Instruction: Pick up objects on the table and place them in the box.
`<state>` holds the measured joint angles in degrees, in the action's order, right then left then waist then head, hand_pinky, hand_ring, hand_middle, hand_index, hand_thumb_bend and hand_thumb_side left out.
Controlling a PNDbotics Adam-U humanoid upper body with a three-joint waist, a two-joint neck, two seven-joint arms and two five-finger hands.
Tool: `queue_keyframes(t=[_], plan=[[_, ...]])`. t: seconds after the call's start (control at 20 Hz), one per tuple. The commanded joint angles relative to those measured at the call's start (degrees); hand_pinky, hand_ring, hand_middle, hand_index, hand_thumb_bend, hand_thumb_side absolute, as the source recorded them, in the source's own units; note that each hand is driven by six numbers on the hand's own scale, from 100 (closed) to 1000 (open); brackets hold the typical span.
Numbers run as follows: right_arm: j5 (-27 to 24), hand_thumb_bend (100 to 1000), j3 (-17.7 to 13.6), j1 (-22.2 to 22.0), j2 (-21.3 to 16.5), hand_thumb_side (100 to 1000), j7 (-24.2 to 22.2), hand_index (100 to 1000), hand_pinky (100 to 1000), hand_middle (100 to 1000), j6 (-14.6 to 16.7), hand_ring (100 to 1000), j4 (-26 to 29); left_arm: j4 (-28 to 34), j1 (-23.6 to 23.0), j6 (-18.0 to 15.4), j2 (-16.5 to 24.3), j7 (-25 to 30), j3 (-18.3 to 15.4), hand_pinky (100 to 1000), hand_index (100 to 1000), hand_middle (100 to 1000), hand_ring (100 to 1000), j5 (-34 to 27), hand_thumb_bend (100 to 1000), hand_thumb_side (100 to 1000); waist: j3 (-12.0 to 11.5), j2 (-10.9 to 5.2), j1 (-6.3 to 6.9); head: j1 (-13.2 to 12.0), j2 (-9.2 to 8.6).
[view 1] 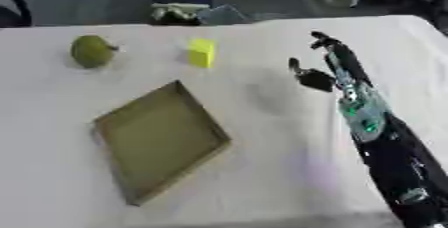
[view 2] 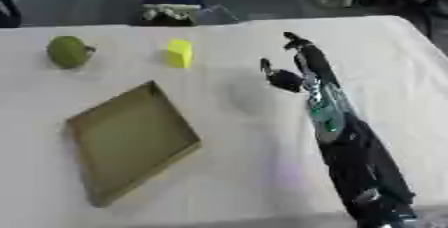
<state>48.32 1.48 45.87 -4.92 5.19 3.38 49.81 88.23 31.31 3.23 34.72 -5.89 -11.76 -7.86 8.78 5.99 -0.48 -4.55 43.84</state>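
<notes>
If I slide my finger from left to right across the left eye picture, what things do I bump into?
Green round fruit → flat olive-green box → yellow block → the robot's right hand, open above the white table.

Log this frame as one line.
right hand: open, raised over table, holding nothing | left hand: not in view | box: empty | green fruit, yellow block: on table
</notes>
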Motion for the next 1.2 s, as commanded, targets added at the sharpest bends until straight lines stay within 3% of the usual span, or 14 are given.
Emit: queue_keyframes(t=[0.05, 0.3, 0.7, 0.85, 1.2], plan=[[-0.01, 266, 0.23, 1.35, -0.49, 465, -0.15, 964, 776, 759, 0.18, 947, 0.90, -3.50, 1.85, -0.61, 3.18, 0.04, -0.09, 700, 764, 607, 571, -0.07, 100, 875, 0.29, -0.69, 0.15, -0.29, 0.28], [0.16, 268, 0.50, 1.68, -0.02, 465, -0.32, 964, 776, 759, 0.39, 947, 0.89, -10.83, 5.10, 2.97, 6.02, 0.54, 2.71, 702, 771, 609, 572, 2.23, 100, 889, 1.56, -0.35, 0.34, -0.82, 0.28], [0.56, 268, 0.84, 1.89, 0.46, 466, -0.59, 964, 776, 759, 0.69, 947, 0.77, -23.30, 12.69, 10.19, 11.00, 5.14, 9.75, 724, 802, 653, 612, 9.74, 100, 779, 3.00, -0.34, 0.75, -1.51, 0.28], [0.73, 268, 0.97, 2.02, 0.64, 466, -0.71, 964, 777, 760, 0.81, 947, 0.73, -27.76, 14.17, 9.30, 11.63, 5.74, 12.80, 729, 816, 673, 629, 12.49, 100, 721, 3.41, -0.30, 0.82, -1.64, 0.28], [0.90, 269, 1.15, 2.53, 1.01, 466, -0.94, 964, 777, 760, 1.00, 947, 0.59, -37.61, 16.38, 3.57, 11.74, 6.37, 17.66, 740, 839, 712, 667, 18.54, 100, 664, 4.25, 0.06, 0.72, -2.11, 0.28]])
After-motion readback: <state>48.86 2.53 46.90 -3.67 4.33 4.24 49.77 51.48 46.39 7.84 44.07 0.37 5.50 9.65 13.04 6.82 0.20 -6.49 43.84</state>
